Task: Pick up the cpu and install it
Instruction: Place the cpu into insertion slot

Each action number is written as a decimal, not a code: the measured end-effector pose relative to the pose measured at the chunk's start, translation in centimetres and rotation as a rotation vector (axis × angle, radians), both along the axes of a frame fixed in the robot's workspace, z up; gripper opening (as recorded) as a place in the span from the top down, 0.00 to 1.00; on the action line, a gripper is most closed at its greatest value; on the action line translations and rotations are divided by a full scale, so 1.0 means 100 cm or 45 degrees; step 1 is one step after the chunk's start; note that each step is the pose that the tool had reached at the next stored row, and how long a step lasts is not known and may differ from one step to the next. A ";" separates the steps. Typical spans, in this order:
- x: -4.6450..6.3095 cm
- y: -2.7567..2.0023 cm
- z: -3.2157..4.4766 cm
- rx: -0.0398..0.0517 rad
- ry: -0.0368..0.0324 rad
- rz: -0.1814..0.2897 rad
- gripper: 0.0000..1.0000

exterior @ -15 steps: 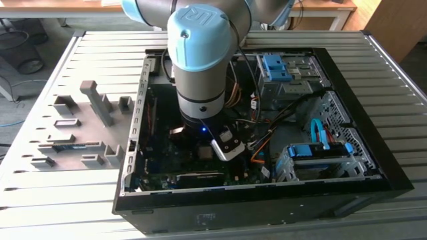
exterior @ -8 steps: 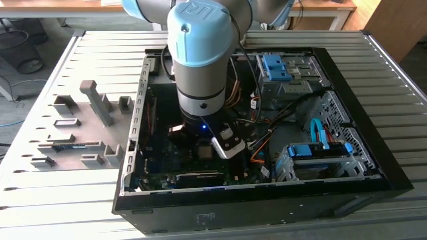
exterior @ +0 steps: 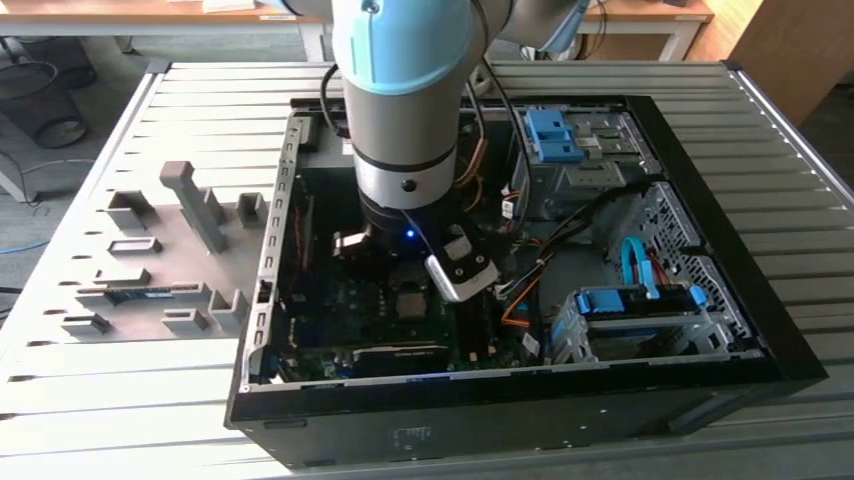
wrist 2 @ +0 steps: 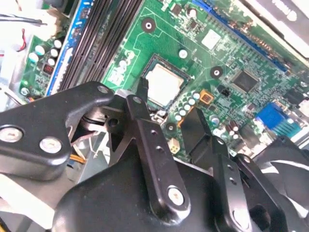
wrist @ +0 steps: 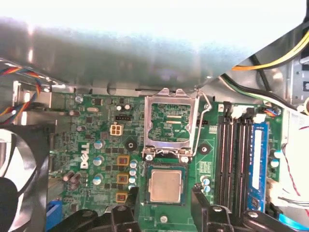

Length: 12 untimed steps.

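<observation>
The cpu (wrist: 165,186) is a small silver-topped square lying flat in its socket on the green motherboard (wrist: 101,145), also visible as the cpu (wrist 2: 164,86) in the second wrist view. The socket's metal load plate (wrist: 171,123) stands flipped open beside it. My gripper (wrist: 164,192) hangs just above the board, open, with one black finger (wrist: 126,200) on each side of the chip and nothing held between them. In the exterior view the arm reaches down into the open computer case (exterior: 747,330), and the gripper (exterior: 407,285) is low over the cpu (exterior: 411,302).
Black memory slots (wrist: 234,154) run beside the socket, and a black fan (wrist: 17,164) sits on the other side. Orange and blue cables (exterior: 527,290) and a blue-handled drive cage (exterior: 641,315) fill the case's right in the exterior view. A grey fixture plate (exterior: 147,250) lies to its left.
</observation>
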State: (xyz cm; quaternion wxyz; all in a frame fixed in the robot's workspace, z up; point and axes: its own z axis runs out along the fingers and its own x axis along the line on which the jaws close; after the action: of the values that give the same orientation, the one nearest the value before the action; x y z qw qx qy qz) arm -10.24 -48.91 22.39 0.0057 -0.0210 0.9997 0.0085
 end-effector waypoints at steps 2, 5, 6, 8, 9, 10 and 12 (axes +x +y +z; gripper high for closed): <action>0.000 0.0008 0.0019 -0.008 0.0000 0.000 0.45; 0.000 0.0033 0.0031 -0.030 0.0002 0.000 0.47; 0.000 0.0035 0.0031 -0.035 0.0004 0.000 0.47; 0.001 0.0038 0.0032 -0.046 0.0029 0.000 0.59; 0.002 0.0039 0.0031 -0.051 0.0050 0.000 0.59; 0.003 0.0039 0.0031 -0.055 0.0074 0.000 0.65; 0.005 0.0040 0.0032 -0.062 0.0127 0.000 0.71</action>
State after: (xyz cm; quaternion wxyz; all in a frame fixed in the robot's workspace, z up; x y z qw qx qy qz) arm -9.73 -48.51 22.71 0.0002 -0.0212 0.9997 -0.0157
